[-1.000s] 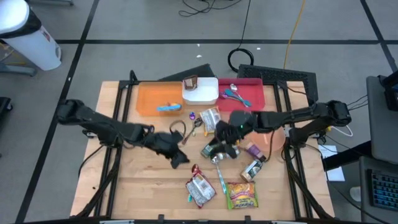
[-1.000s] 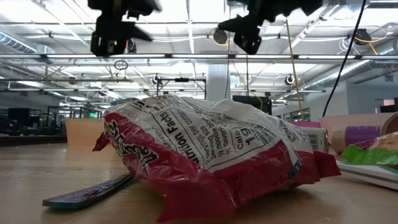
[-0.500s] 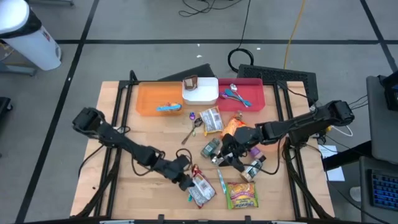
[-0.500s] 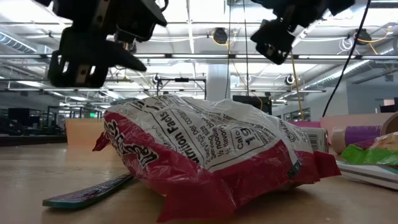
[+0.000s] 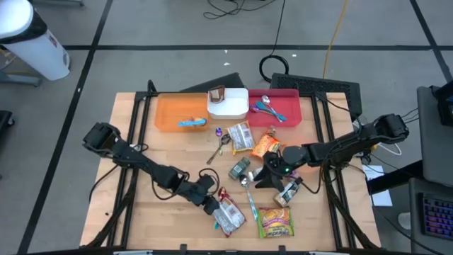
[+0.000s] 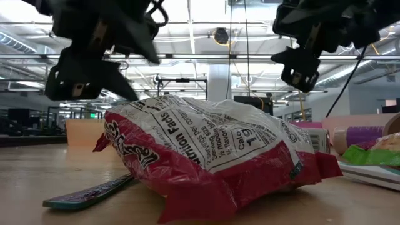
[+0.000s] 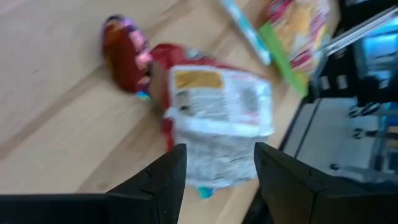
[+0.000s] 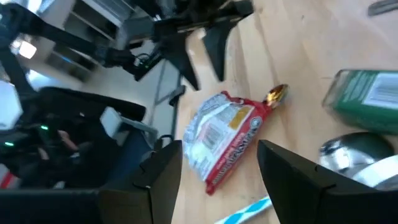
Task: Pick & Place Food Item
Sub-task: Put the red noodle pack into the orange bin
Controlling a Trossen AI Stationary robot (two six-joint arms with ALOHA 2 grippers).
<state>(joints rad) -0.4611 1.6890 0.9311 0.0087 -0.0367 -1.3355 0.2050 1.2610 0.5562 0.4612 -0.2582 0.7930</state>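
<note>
A red and white snack bag (image 5: 228, 217) lies flat on the wooden table near its front edge; it also shows in the low view (image 6: 206, 159). My left gripper (image 5: 211, 203) hangs open just above the bag's far left end. In the left wrist view, its fingers (image 7: 219, 149) stand apart with the bag (image 7: 217, 112) beyond them. My right gripper (image 5: 263, 178) is open above the middle of the table, over a spoon and a green box (image 5: 239, 168). Its wrist view (image 8: 221, 149) looks at the same bag (image 8: 225, 135).
An orange tray (image 5: 170, 117), a white container (image 5: 228, 106) and a red tray (image 5: 287, 106) line the far edge. An orange chip bag (image 5: 265, 145), a small can (image 5: 287, 193), a teal-handled spoon (image 5: 252, 207), a green-yellow bag (image 5: 274, 222) and a wrapped candy (image 7: 124, 53) are scattered around.
My left gripper has swung from the table's middle toward the near edge and come down over the snack bag, then held still. My right gripper has come down, moved toward the near right and rolled. Both stay open. Nothing on the table has shifted.
</note>
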